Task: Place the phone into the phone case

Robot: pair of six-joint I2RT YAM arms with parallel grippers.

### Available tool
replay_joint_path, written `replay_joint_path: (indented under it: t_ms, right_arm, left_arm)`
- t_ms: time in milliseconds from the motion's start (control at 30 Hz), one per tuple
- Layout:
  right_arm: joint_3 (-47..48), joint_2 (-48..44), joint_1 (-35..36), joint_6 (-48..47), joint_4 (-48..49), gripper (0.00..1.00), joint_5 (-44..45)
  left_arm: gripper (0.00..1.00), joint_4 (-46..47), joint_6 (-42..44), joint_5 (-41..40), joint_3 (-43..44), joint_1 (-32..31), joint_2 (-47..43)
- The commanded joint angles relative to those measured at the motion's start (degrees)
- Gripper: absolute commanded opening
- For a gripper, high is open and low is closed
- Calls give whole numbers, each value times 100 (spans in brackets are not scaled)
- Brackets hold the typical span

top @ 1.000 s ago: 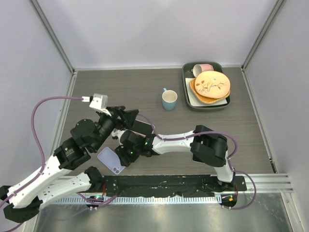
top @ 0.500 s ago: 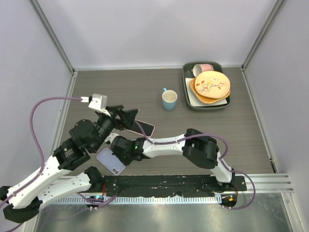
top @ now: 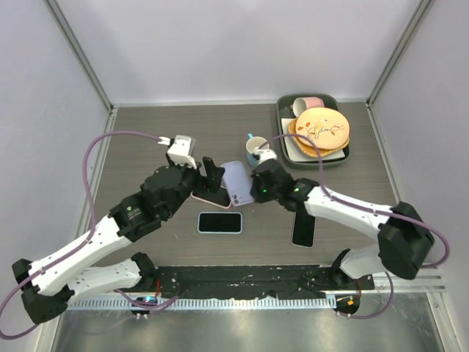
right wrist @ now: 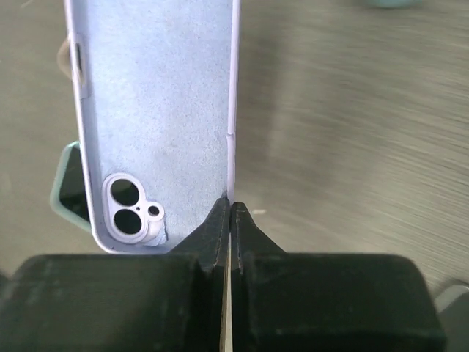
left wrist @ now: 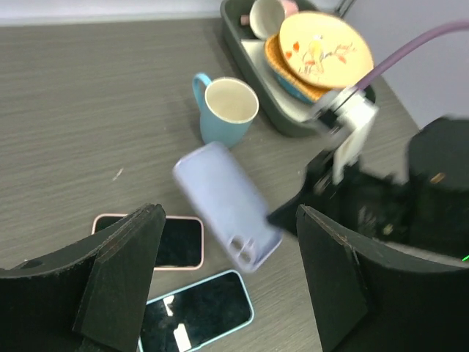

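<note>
While the left gripper (top: 207, 177) hangs with its two fingers spread wide and nothing between them, the right gripper (right wrist: 229, 213) has its fingertips pressed together on one long edge of the lavender silicone phone case (right wrist: 157, 110), pinching it close to the camera cut-out. In the right wrist view the case shows its soft inner face and runs away from the fingers; it looks raised off the grey wood-grain table (top: 146, 139), tilted, between the two grippers. Below the left gripper a pink-cased phone (left wrist: 174, 240) lies flat, screen up, and a light-blue-cased phone (top: 220, 221) lies just beside it on the near side. A bare black phone (top: 304, 229) lies apart to the right, next to the right arm. Beyond the case stands a pale blue ceramic mug (left wrist: 227, 110), near a dark green tray (top: 282, 125) holding a yellow patterned plate (top: 322, 126).
</note>
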Motion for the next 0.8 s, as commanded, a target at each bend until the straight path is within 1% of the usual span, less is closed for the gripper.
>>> replay_joint_path:
  t_ms: [0, 33, 100, 133, 167, 233, 267, 300, 333, 367, 400, 433, 467, 500, 533, 600, 633, 667, 700, 767]
  right_arm:
    - [-727, -631, -724, 30, -126, 1, 627]
    - [-798, -676, -969, -5, -292, 1, 653]
    - [-1017, -763, -1155, 30, -425, 1, 636]
    - [-1097, -799, -1295, 195, -513, 1, 627]
    - [-1281, -834, -1358, 267, -522, 1, 523]
    - [-1449, -930, -1437, 459, -479, 1, 399]
    - [-1571, -948, -1446, 530, -470, 1, 364]
    - [-1625, -957, -1455, 574, -470, 1, 294]
    - [-1651, -975, -1464, 601, -478, 1, 276]
    - [-1721, -984, -1490, 645, -479, 1, 267]
    - [-1748, -992, -1508, 654, -487, 1, 258]
    - [-1766, -992, -1516, 663, -487, 1, 258]
    - [-1783, -1001, -1569, 680, -513, 1, 249]
    - [-1783, -1001, -1595, 689, -522, 1, 267]
    - [-1783, -993, -1630, 680, -575, 1, 232]
    - [-1766, -1001, -1692, 654, -636, 1, 258]
    - [-1766, -1010, -1727, 654, -698, 1, 258]
    - [-1783, -1045, -1745, 637, -716, 1, 267]
    - [-1801, -1054, -1771, 628, -707, 1, 258]
    - [-1810, -1054, -1780, 645, -742, 1, 232]
  left_arm:
    - [78, 116, -203, 204, 89, 16, 591]
    - [76, 107, -212, 353, 98, 16, 766]
    - [76, -76, -238, 529, 273, 34, 1381]
    - [75, -226, -247, 800, 387, 78, 1627]
    - [74, -410, -290, 907, 615, 104, 2134]
    - [70, -334, -326, 1327, 748, 131, 2550]
    - [68, -54, -326, 1782, 766, 148, 2979]
    - [64, -25, -404, 1978, 827, 157, 3166]
    - [58, 62, -440, 2119, 906, 157, 3385]
    - [53, 254, -475, 2425, 959, 148, 3570]
    - [48, 256, -493, 2524, 1047, 157, 3972]
    - [40, 230, -493, 2629, 1248, 157, 4167]
    - [37, 73, -493, 2796, 1363, 157, 4361]
    - [35, -33, -493, 2997, 1494, 157, 4763]
    - [27, -43, -502, 3165, 1609, 157, 4915]
    - [18, 124, -537, 3595, 1636, 140, 5188]
    - [10, 150, -563, 3667, 1628, 131, 5363]
    - [6, 159, -572, 3711, 1619, 105, 5408]
    - [0, 151, -581, 3720, 1584, 87, 5426]
    - [0, 151, -651, 3764, 1374, 78, 5453]
